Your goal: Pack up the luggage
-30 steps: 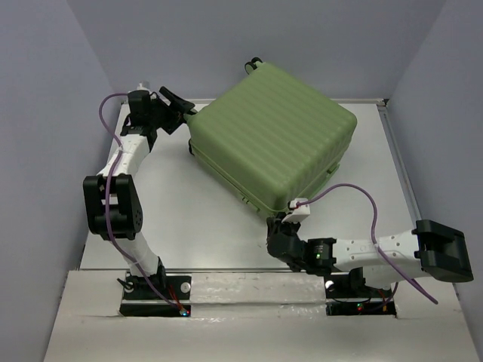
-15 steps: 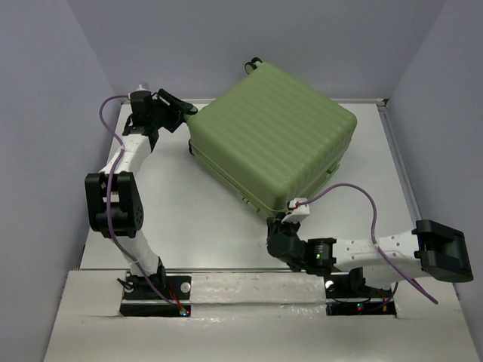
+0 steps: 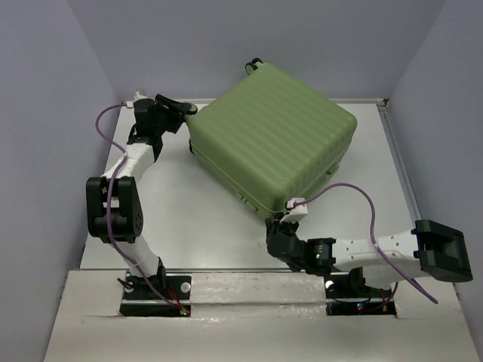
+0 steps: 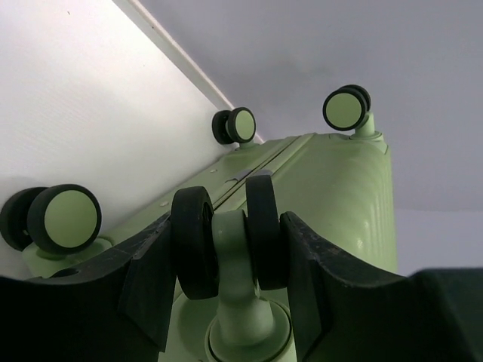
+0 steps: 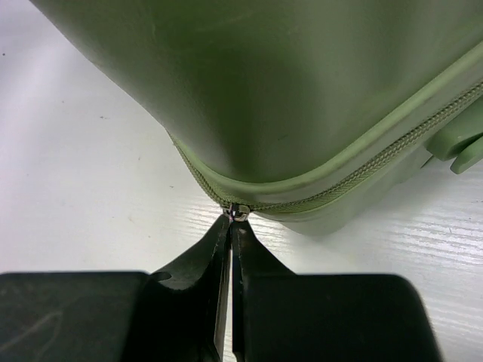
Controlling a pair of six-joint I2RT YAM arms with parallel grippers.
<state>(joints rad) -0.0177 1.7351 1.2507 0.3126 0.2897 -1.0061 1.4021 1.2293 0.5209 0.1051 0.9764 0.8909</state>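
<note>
The light-green ribbed luggage (image 3: pixel 275 136) lies flat and closed on the white table, turned at an angle. My left gripper (image 3: pixel 183 115) is at its far-left corner, shut on a black double wheel (image 4: pixel 226 241) with a finger on each side. Three other wheels show in the left wrist view, one of them at the left (image 4: pixel 64 220). My right gripper (image 3: pixel 276 224) is at the near corner, its fingers pinched on the metal zipper pull (image 5: pixel 238 212) on the green zipper line (image 5: pixel 377 160). The lining is hidden.
White table (image 3: pixel 189 219) with a raised rim at the right edge (image 3: pixel 396 158). Grey walls stand close on the left, back and right. The right arm's purple cable (image 3: pixel 362 197) loops over the table near the luggage's near corner.
The left arm's wrist has shifted a little right and toward the front, staying at the luggage's far-left corner. The right gripper has stayed at the near corner.
</note>
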